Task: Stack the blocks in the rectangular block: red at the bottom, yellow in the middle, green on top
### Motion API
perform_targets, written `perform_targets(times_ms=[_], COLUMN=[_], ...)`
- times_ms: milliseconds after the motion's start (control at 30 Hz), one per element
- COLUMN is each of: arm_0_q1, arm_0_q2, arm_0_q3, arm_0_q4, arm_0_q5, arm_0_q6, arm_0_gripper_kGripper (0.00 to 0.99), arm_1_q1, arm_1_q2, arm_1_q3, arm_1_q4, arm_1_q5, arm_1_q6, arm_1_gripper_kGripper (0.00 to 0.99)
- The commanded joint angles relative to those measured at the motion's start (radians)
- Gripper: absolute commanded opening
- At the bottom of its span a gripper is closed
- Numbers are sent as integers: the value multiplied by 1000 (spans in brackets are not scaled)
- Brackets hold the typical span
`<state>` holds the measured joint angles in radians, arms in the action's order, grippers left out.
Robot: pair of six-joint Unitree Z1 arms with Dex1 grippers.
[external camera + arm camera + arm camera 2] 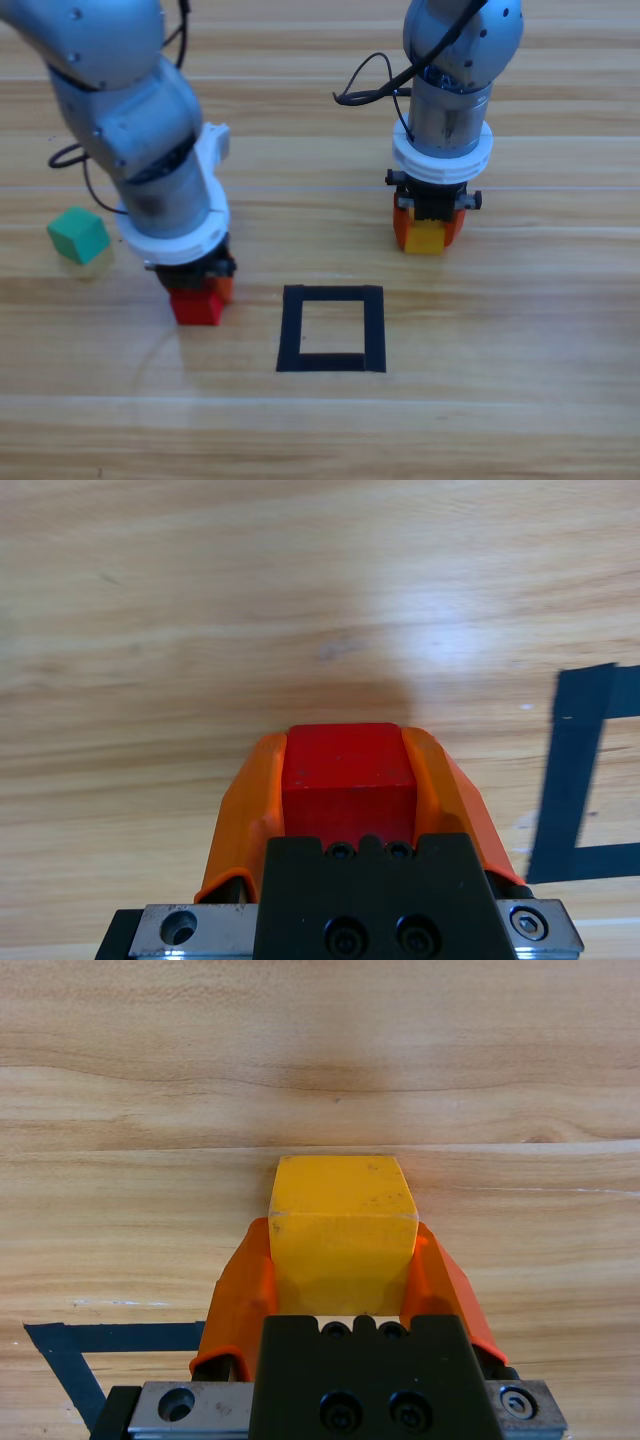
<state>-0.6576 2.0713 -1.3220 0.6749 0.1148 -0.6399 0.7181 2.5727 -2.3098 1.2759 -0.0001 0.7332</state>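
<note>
The left tool (200, 296) is clamping the red cube (196, 306), with the black outline (331, 328) lying toward its 3 o'clock; the right tool (428, 232) is gripping the yellow cube (424, 238) at the outline's 1 o'clock, the green cube (78, 236) sitting far left.

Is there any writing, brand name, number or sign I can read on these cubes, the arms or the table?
None can be read: the red cube, yellow cube and green cube have plain faces. The black square outline, both arms and the wooden table carry no lettering in any view.
</note>
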Motion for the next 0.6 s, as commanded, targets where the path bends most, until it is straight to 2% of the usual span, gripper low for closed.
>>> perform_targets(times_ms=[33, 200, 400, 500, 600], arm_0_q1=[-117, -163, -204, -223, -237], arm_0_q2=[108, 136, 145, 176, 188], arm_0_q3=[-91, -175, -230, -284, -299], arm_0_q4=[61, 123, 152, 189, 193], arm_0_q5=[-4, -4, -4, -4, -4], arm_0_q6=[-118, -190, -228, -233, -242], arm_0_gripper_kGripper=[37, 38, 38, 38, 38], arm_1_q1=[-20, -20, -6, -2, -2], arm_1_q2=[26, -147, -382, -437, -411], arm_1_q3=[24, 113, 251, 291, 300], arm_1_q4=[17, 42, 42, 42, 40], arm_1_q5=[8, -41, -63, -67, -63], arm_1_q6=[-14, -15, -15, -14, -24], arm_1_gripper_kGripper=[0, 0, 0, 0, 0])
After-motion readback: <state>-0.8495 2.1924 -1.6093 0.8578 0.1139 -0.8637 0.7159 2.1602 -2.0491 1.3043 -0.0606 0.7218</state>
